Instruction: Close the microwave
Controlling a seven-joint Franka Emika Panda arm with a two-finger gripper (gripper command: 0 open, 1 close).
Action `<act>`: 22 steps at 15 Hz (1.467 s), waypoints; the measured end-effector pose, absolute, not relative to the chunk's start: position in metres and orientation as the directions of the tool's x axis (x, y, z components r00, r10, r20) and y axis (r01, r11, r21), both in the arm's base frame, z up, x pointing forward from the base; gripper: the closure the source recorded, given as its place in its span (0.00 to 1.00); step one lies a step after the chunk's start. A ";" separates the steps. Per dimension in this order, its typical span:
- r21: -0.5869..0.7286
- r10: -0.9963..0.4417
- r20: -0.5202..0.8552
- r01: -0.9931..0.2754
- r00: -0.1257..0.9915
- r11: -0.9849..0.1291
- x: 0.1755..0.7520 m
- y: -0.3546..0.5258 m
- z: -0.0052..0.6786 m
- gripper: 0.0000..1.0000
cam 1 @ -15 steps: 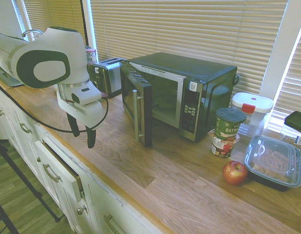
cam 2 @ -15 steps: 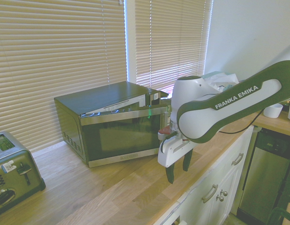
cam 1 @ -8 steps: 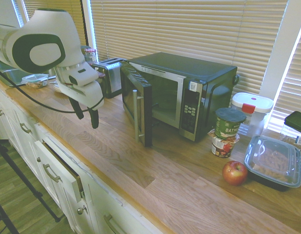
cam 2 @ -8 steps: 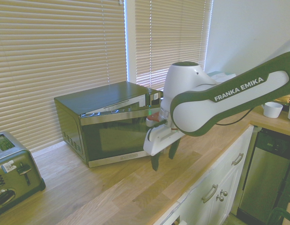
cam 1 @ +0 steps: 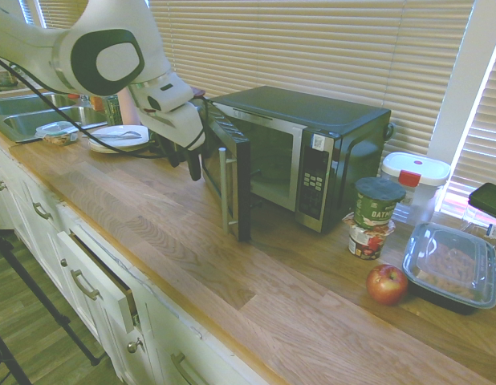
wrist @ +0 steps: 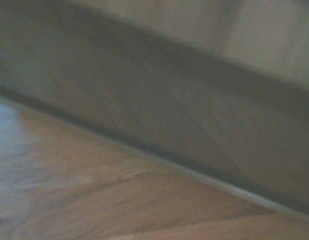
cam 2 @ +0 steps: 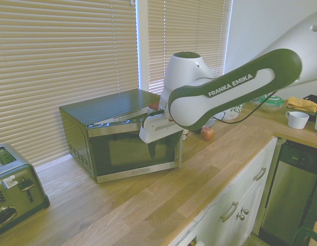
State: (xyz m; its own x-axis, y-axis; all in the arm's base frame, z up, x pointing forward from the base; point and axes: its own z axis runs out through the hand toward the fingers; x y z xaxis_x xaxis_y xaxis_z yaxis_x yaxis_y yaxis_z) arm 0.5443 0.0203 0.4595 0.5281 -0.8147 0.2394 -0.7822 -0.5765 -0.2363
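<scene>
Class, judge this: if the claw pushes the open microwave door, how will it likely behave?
The door looks rigid, so it should swing shut on its hinge rather than bend. The microwave looks bulky and sits flat on the counter, so it probably stays put.

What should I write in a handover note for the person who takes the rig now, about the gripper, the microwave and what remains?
Gripper: empty, right beside the outer face of the open door; the jaws are open, but whether they touch the door cannot be told.
Microwave: on the wooden counter, in front of the blinds. Its door stands partly open, swung out toward the counter's front, handle untouched.
Done: the arm is placed at the door's outer side.
Left: push the door round until it shuts against the microwave's front.
</scene>
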 end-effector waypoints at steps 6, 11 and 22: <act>-0.298 -0.835 0.284 -0.784 0.472 -0.545 0.608 -0.003 0.472 0.00; -0.293 -0.849 0.285 -0.803 0.445 -0.519 0.665 -0.021 0.462 0.00; -0.273 -0.851 0.205 -0.807 0.484 -0.524 0.607 -0.022 0.459 0.00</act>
